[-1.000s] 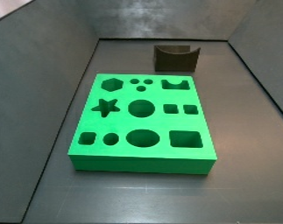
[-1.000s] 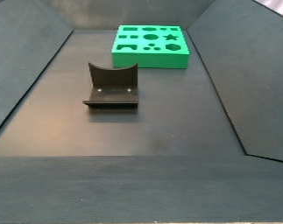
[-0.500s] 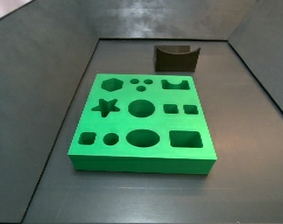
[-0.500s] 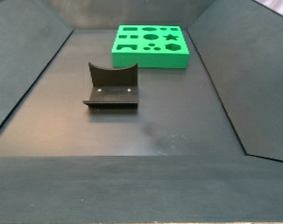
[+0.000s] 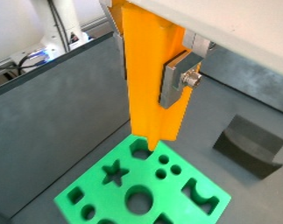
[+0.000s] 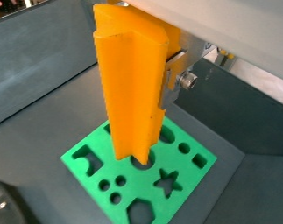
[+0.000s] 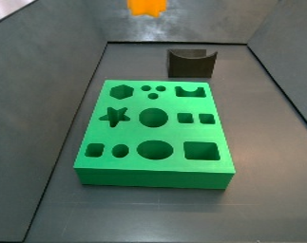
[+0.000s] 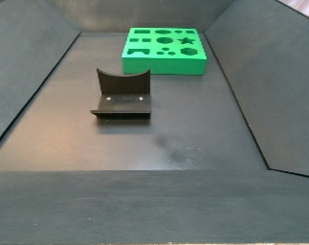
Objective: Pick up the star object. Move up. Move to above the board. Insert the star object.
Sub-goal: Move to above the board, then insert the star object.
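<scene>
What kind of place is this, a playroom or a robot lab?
Probably a robot test bench, not a playroom: a dark walled bin holds only a green board of shaped holes and a dark fixture, while the gripper, high above the board, holds an orange star object.

1. Floor (image 8: 169, 144): dark grey, matte, flat; faint pale scuffs are seen in a side view.
2. Walls (image 7: 42, 57): dark grey panels, sloped outward, enclosing the floor in both side views.
3. Fixture (image 8: 121, 94): stood on the floor, well apart from the walls.
4. Beyond the wall, a white post (image 5: 64, 22) and cables (image 5: 32, 59) are seen in a wrist view.
5. Light: even, diffuse; no hard shadows are cast.
</scene>
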Available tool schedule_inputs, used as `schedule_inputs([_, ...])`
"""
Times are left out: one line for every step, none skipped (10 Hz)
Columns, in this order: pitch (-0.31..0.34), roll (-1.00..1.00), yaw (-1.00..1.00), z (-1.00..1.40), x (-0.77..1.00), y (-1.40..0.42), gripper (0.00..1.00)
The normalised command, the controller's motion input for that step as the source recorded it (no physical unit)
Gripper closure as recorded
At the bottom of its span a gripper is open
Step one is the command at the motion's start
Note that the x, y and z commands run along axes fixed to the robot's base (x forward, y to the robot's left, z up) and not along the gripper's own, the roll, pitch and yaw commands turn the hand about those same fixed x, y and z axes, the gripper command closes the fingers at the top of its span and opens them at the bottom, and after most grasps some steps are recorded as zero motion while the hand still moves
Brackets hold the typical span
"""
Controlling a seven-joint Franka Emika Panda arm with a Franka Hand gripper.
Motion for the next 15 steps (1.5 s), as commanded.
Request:
schedule_inputs([0.027, 0.02, 0.0, -0.01, 0.07, -0.24, 1.0])
schedule_inputs([0.0, 0.0, -0.01, -0.02, 0.0, 0.0, 1.0])
schedule_inputs([0.0, 0.0, -0.69, -0.2, 0.19, -0.08, 1.0])
schedule_inputs([-0.013, 0.0, -0.9, -0.26, 0.12, -0.06, 1.0])
schedule_inputs([-0.036, 0.0, -0.91, -0.33, 0.1, -0.08, 1.0])
schedule_inputs([-0.036, 0.0, -0.81, -0.32, 0.0, -0.09, 1.0])
schedule_inputs([-0.071, -0.02, -0.88, -0.38, 0.0, -0.09, 1.0])
schedule_inputs([-0.056, -0.01, -0.69, -0.3, 0.0, -0.05, 1.0])
schedule_inputs([-0.004, -0.03, -0.01, -0.02, 0.1, 0.0, 1.0])
schedule_inputs([0.0, 0.0, 0.0, -0.05, 0.0, 0.0, 1.0])
schedule_inputs([-0.061, 0.0, -0.04, -0.39, -0.19, 0.0, 1.0])
schedule_inputs([-0.067, 0.0, -0.04, -0.52, -0.25, 0.0, 1.0])
schedule_inputs([-0.06, 0.02, -0.06, -0.53, -0.2, -0.03, 1.0])
schedule_inputs([-0.059, 0.04, -0.11, -0.48, -0.13, -0.09, 1.0])
schedule_inputs([-0.056, 0.04, -0.15, -0.45, -0.09, -0.1, 1.0])
